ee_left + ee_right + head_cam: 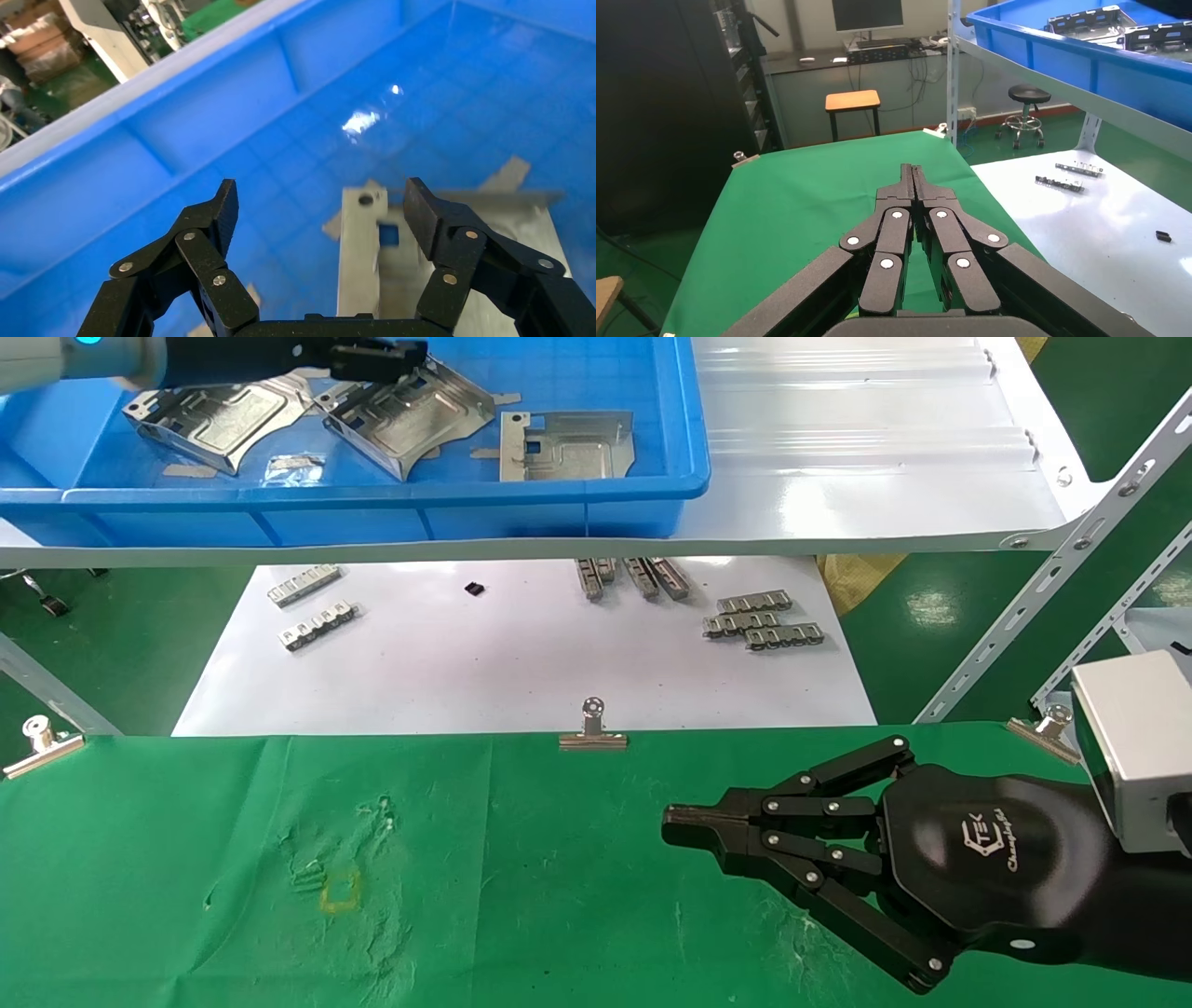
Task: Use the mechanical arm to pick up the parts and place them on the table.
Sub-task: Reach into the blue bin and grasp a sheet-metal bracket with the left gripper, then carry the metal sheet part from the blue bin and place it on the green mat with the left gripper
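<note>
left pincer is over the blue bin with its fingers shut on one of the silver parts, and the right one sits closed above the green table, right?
Not quite. The left pincer is over the blue bin, but its fingers are spread open and hold nothing; the silver part lies below them in the bin, as the left wrist view shows. The right pincer does sit closed above the green table.

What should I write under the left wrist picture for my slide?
Left gripper open above a silver part inside the blue bin.
</note>
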Controlling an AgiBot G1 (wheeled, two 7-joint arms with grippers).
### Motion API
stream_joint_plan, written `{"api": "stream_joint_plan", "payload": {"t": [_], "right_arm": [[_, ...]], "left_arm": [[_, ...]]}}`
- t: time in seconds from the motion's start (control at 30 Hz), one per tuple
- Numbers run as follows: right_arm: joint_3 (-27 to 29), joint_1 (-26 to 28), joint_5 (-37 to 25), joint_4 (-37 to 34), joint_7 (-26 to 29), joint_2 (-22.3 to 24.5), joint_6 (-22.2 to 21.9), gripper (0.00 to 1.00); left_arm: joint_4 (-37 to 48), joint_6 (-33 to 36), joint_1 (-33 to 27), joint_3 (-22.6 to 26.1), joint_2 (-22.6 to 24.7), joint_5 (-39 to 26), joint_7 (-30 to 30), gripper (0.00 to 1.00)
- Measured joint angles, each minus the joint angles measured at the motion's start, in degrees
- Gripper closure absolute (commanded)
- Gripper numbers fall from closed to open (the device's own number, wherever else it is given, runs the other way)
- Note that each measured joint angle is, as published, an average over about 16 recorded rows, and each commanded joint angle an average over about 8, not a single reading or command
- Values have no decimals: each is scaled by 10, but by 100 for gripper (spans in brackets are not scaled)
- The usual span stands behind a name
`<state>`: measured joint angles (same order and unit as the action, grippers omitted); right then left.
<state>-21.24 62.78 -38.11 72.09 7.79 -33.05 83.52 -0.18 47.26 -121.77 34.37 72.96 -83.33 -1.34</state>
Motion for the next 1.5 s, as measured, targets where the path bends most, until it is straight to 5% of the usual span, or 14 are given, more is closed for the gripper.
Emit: {"api": "stream_joint_plan", "payload": {"t": [0.13,0.23,0.3,1.5], "right_arm": [[0,0,0,0,0,0,0,37],[0,0,0,0,0,0,0,10],[0,0,0,0,0,0,0,0],[0,0,0,0,0,0,0,0]], "left_arm": [[4,15,-4,8,-5,-11,0,95],[5,23,-7,12,-8,-17,-2,100],[6,28,-8,15,-10,-21,-2,100],[-11,154,-23,0,-70,0,-7,100]]}}
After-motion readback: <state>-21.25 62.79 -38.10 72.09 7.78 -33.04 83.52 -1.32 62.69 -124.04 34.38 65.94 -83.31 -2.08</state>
